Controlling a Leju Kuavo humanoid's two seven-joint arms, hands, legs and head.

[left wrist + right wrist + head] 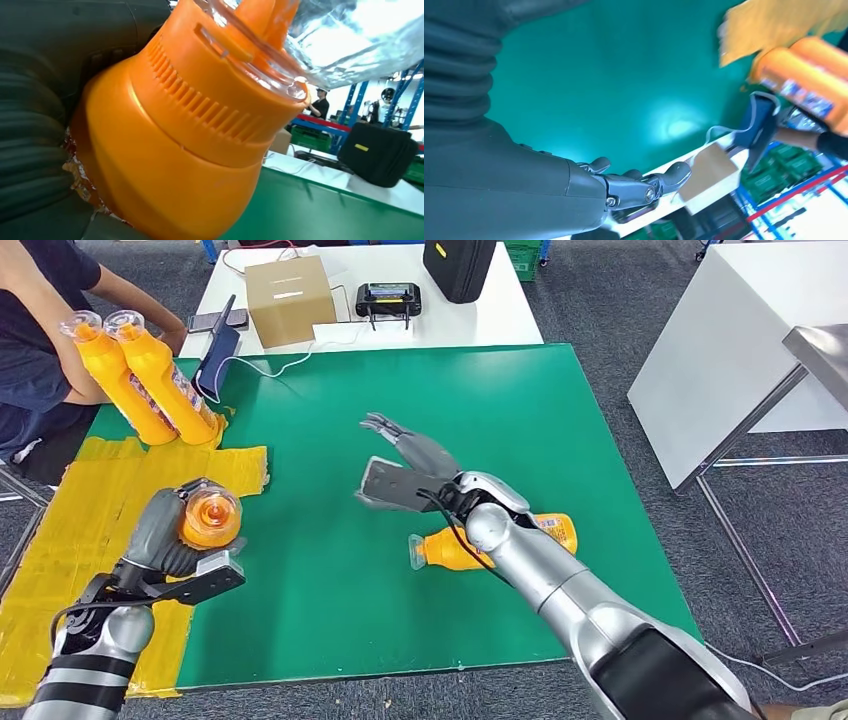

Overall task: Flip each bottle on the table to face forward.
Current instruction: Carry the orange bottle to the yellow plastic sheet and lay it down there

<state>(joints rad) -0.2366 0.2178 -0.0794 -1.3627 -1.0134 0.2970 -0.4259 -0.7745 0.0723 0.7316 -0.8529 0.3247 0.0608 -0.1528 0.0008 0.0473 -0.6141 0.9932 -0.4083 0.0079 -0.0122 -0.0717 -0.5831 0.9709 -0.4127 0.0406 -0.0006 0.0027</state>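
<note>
lying bottle (500,541) on its side on the green surface (330,570), long axis across the robot's front, cap toward the left arm, base tucked partly under the right forearm. just beyond it, right robot hand (405,472) hovering with fingers spread, holding nothing; nearer of the two to this bottle, so probably the one to draw back and take it. left robot hand (175,535) gripping a second bottle (208,517) over the yellow strip (60,540), cap facing the camera. further off, two upright bottles (145,380) beside a seated person (40,330).
</note>
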